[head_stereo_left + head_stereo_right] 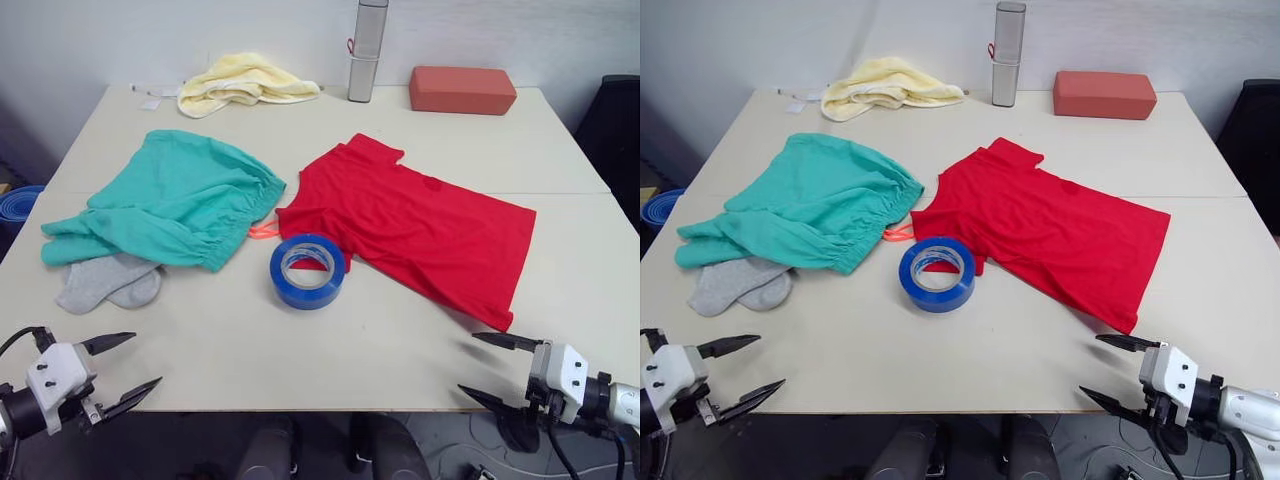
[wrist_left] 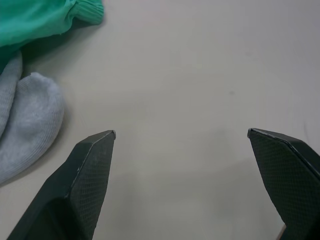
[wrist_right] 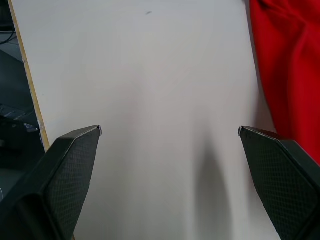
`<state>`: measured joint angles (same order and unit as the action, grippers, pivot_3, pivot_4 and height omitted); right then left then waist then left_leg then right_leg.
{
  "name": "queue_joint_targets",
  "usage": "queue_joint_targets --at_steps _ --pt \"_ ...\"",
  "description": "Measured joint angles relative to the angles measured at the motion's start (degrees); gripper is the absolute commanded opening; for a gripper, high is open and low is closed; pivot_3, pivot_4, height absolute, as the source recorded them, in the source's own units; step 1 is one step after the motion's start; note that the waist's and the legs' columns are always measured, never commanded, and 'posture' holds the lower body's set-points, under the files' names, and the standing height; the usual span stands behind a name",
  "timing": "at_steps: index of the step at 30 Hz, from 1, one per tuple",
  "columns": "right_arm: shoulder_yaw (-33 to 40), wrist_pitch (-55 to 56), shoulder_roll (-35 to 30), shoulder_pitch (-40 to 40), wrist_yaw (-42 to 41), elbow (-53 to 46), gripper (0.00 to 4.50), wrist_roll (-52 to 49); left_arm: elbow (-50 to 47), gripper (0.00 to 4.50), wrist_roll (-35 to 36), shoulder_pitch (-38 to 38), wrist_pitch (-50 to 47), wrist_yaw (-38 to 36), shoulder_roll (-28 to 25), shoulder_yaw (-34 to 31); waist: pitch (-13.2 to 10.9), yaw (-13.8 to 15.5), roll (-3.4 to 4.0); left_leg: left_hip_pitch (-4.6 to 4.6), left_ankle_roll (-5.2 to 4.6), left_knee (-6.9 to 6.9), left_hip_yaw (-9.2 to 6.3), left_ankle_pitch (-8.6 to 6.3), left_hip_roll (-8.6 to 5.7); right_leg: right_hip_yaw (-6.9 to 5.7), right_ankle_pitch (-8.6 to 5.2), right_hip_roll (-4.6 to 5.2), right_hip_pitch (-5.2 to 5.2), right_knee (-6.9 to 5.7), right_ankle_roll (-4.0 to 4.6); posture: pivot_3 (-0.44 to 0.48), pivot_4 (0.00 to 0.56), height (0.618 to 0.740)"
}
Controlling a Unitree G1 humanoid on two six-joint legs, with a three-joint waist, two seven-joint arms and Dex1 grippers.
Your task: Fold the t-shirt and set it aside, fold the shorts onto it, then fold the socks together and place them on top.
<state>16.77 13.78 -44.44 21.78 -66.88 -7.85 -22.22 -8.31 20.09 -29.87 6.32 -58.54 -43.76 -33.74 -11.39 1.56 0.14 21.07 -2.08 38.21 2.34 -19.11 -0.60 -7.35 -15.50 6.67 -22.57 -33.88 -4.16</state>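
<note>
The red t-shirt (image 1: 420,225) lies spread flat right of the table's centre, its hem toward the front right. Bunched at the left are the teal shorts (image 1: 170,200), an orange drawstring (image 1: 263,231) poking out toward the t-shirt. The grey socks (image 1: 105,282) lie side by side, partly tucked under the shorts' front edge. My left gripper (image 1: 130,362) hovers open at the front left table edge, a little in front of the socks. My right gripper (image 1: 482,367) is open at the front right edge, just short of the t-shirt's hem. Both hold nothing.
A roll of blue tape (image 1: 307,271) rests on the table touching the t-shirt's sleeve. Along the back edge are a pale yellow towel (image 1: 243,82), a tall clear plastic container and a brick-red block (image 1: 462,89). A seam crosses the table (image 1: 560,160).
</note>
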Motion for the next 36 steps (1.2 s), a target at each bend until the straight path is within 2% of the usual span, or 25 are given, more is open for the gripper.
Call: queue_joint_targets --at_steps 5,10,16,20,23,25,28,34,36 --pt "0.0 -0.3 0.0 0.0 -0.8 -1.7 4.5 -1.5 -0.1 4.45 0.4 -0.2 0.0 -0.3 0.1 -0.1 0.0 0.0 0.0 0.0 -0.01 0.01 0.0 0.0 0.0 0.0 0.0 0.0 0.01 0.0 0.0 0.0 0.15 0.74" --pt "0.0 -0.6 0.0 -0.1 -1.6 -2.9 4.5 -3.1 -0.7 4.45 4.4 -0.1 -3.8 -1.6 -0.2 -0.2 0.0 0.0 0.0 0.0 -0.05 0.01 0.0 0.03 0.0 0.0 0.0 0.0 0.01 0.0 -0.01 0.0 0.15 0.74" --pt "-0.1 -4.3 4.9 -0.6 -0.7 -8.1 4.5 -12.7 -2.3 4.45 9.7 1.1 -11.6 -4.3 -2.7 -0.8 0.0 0.0 0.04 -0.02 -0.13 0.01 -0.01 0.09 0.02 0.0 0.0 -0.02 0.01 -0.05 0.0 0.0 0.15 0.74" --pt "0.2 -9.2 7.3 -1.9 4.5 -13.5 4.5 -18.4 -1.2 4.45 8.4 3.1 -11.3 -5.0 -4.1 -1.0 0.0 0.0 0.04 -0.02 0.04 0.01 -0.01 0.0 0.02 0.01 0.0 -0.02 0.0 -0.05 0.0 0.0 0.15 0.74" --pt "4.5 -10.8 8.2 -2.1 9.1 -17.8 4.5 -21.1 3.3 4.45 5.3 3.6 -11.9 -4.1 -6.3 -1.3 0.0 -0.1 0.05 0.0 0.04 -0.02 0.0 0.0 0.02 0.01 0.0 -0.06 -0.04 -0.05 0.0 0.0 0.15 0.74" --pt "7.5 -10.7 8.5 -1.5 10.2 -18.5 4.5 -21.3 4.2 4.45 5.3 3.5 -13.4 -4.7 -6.5 -1.4 0.0 -0.1 0.02 0.02 0.03 -0.02 0.01 0.0 0.02 0.01 0.0 -0.06 -0.04 -0.02 0.0 0.0 0.15 0.74" --pt "8.3 -9.7 9.2 -0.1 8.9 -18.6 4.5 -20.5 2.1 4.45 5.5 4.4 -14.9 -7.4 -8.2 0.7 0.1 0.2 -0.08 0.02 0.08 0.0 0.02 -0.03 0.02 0.01 0.0 -0.06 0.0 0.0 0.0 0.0 0.15 0.74" --pt "7.9 -8.6 10.4 0.5 6.9 -18.6 4.5 -19.2 -5.7 4.45 6.6 18.0 -18.9 -6.3 -8.9 10.2 0.0 0.8 0.03 -0.06 0.12 0.04 0.02 0.08 0.02 0.07 0.08 -0.05 0.03 -0.12 0.02 0.0 0.15 0.74" --pt "8.1 -8.0 10.7 1.4 6.0 -18.6 4.5 -18.6 -6.8 4.45 6.1 26.0 -21.1 -4.3 -8.6 15.2 0.0 0.9 0.05 -0.06 0.27 0.01 0.03 0.39 0.02 0.07 0.08 -0.08 0.0 -0.17 0.02 0.0 0.15 0.74"
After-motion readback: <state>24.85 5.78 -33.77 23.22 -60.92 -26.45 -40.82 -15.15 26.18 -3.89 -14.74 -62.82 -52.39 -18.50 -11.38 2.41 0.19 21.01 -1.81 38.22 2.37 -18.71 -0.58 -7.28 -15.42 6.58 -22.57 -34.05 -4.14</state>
